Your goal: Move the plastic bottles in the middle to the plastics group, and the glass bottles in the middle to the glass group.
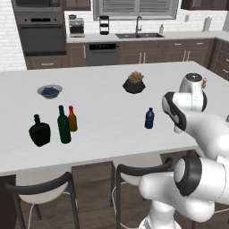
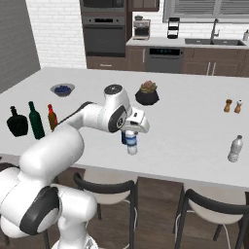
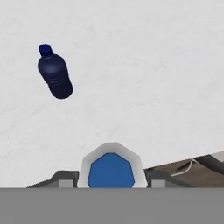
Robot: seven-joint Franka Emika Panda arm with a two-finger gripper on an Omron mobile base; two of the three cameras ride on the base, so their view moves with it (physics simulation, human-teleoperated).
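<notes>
The clear bottle point(image 2: 131, 144) with its blue label hangs upright in the hand point(image 2: 130, 140), whose fingers pinch it near the top; it is lifted just above the tabletop point(image 2: 185, 126), close to the near edge. From the hand view its cap end point(image 3: 110, 168) sits between the two finger tips, a blue face ringed in white, with the white surface spread below it and the tabletop's edge and a stool showing at the lower right.

The dark blue bottle point(image 1: 149, 118) stands upright on the tabletop beside the held one, near but not touching; in the hand view it point(image 3: 54, 74) appears off to the upper left, cap pointing away.

Well apart, toward the left end of the tabletop, the tall dark green bottle point(image 1: 63, 125) stands upright between the squat black flask point(image 1: 40, 131) on its left and the small amber bottle point(image 1: 72, 119) with a red cap just behind and to its right. The three stand close together; the green bottle and the amber one overlap in the left base view, so I cannot tell whether they touch.

Far to the right, near the front edge, another clear plastic bottle point(image 2: 235, 149) stands alone. Further back sit a dark pot with a plant point(image 1: 134, 82), a bowl of blue fruit point(image 1: 49, 91), and two small shakers point(image 2: 233, 106). Dark-backed stools point(image 2: 104, 192) are tucked under the near edge.
</notes>
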